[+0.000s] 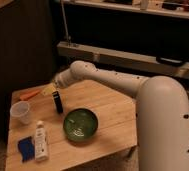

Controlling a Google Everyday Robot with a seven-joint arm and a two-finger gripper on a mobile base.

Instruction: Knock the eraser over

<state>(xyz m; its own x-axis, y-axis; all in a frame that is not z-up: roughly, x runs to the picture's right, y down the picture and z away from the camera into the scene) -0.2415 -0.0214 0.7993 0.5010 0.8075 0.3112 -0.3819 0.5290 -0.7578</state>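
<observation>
The eraser is a slim black block standing upright on the wooden table, left of the middle. My gripper is at the end of the white arm, just above and to the left of the eraser's top, close to it or touching it. The arm reaches in from the right across the back of the table.
A green bowl sits right in front of the eraser. A clear plastic cup stands at the left. An orange marker lies at the back left. A white bottle and a blue flat piece lie at the front left.
</observation>
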